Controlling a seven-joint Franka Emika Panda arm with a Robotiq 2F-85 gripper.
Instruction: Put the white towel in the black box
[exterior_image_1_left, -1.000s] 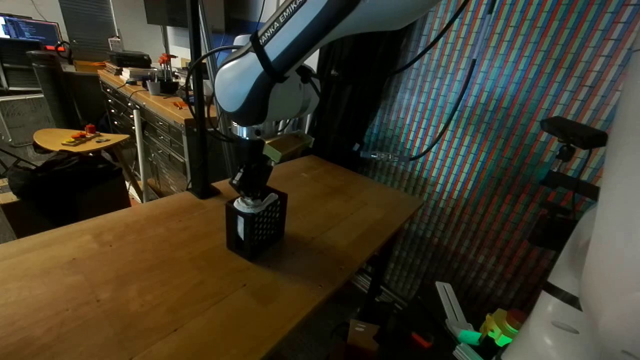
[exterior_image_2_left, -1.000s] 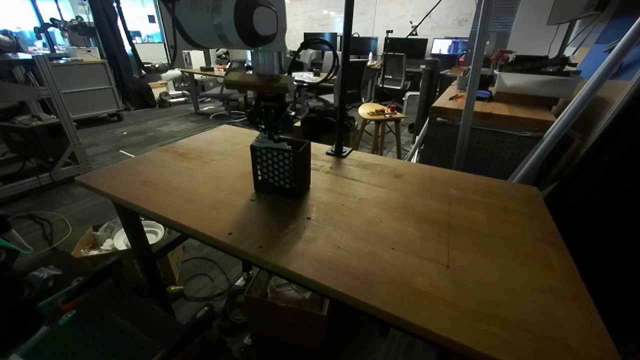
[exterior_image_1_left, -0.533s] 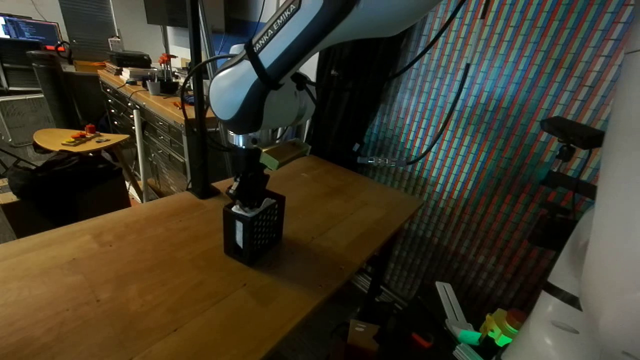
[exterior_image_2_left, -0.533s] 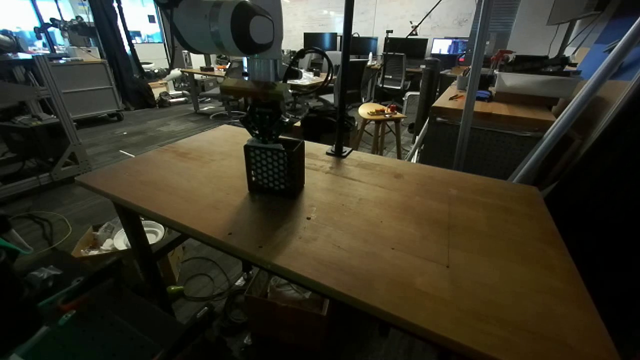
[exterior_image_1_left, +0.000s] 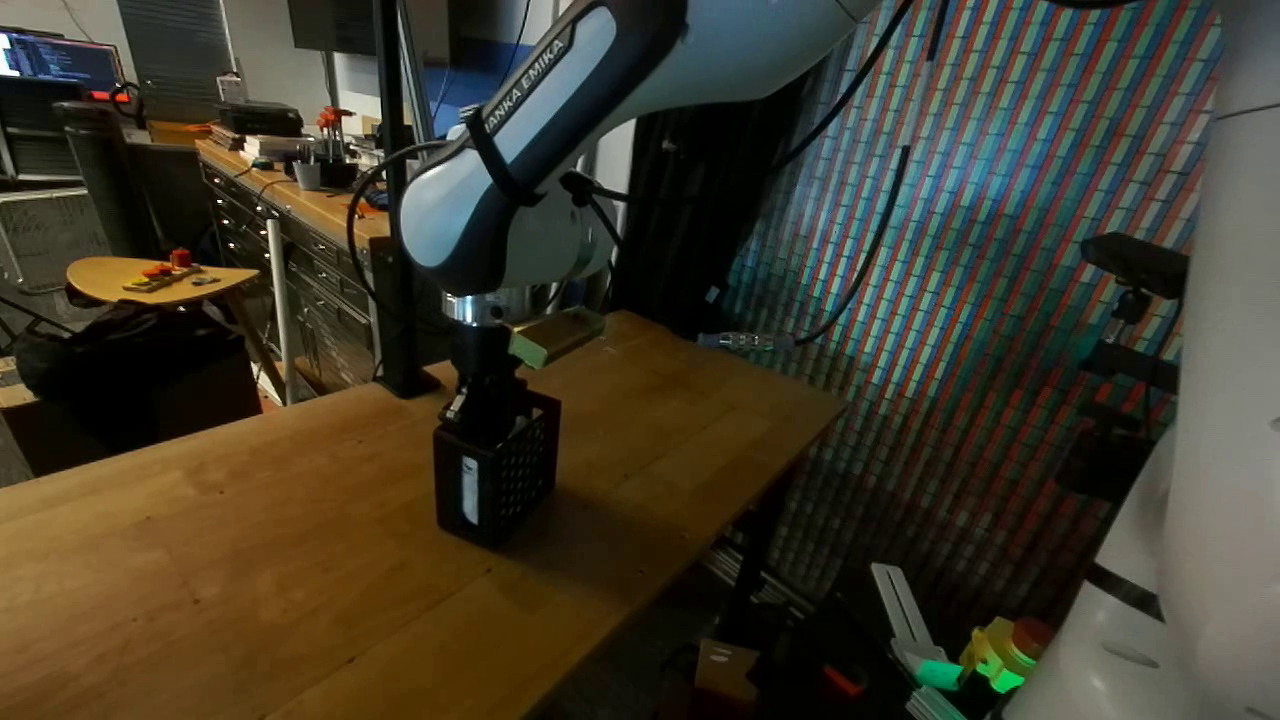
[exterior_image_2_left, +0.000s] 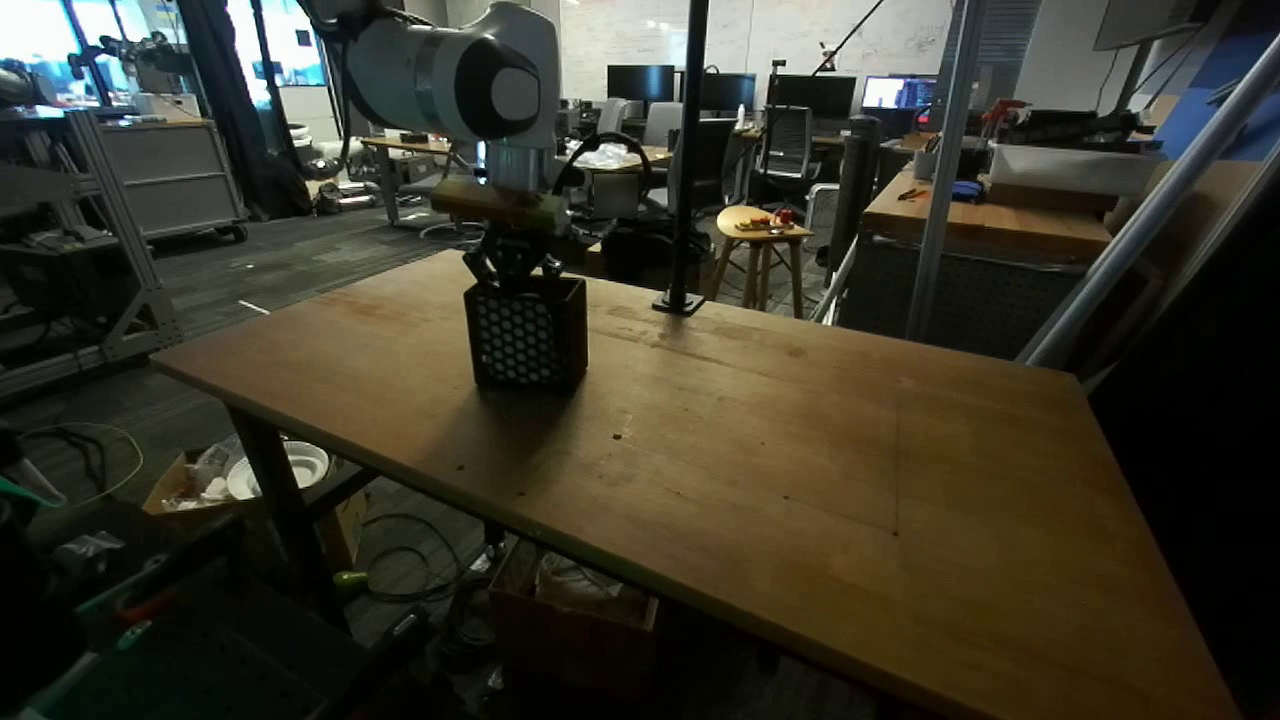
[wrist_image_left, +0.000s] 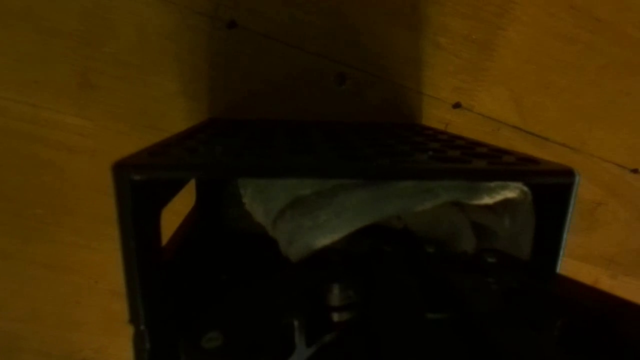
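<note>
The black box (exterior_image_1_left: 505, 485) stands upright on the table, with its holed side (exterior_image_2_left: 527, 340) visible in an exterior view. Inside it lies the white towel (wrist_image_left: 345, 210), folded and bunched against one wall in the wrist view. Pale cloth also shows through the side slot and the holes. My gripper (exterior_image_1_left: 487, 415) reaches down into the box from above, its base just over the rim in both exterior views. The jaws look closed, pressed in beside or onto the towel. Their tips are hidden by the box walls and darkness, so whether cloth is pinched between them cannot be seen.
A black pole (exterior_image_2_left: 690, 160) is fixed to the wooden table (exterior_image_2_left: 800, 470) near its back edge, close to the box. A yellowish-green bar (exterior_image_1_left: 560, 335) sticks out from my wrist. Beyond the table are a stool (exterior_image_1_left: 165, 275) and a long workbench (exterior_image_1_left: 290, 195).
My gripper has moved lower into the box and leftward in both exterior views. The box has slid along with it. The towel, earlier showing at the rim, now sits deeper.
</note>
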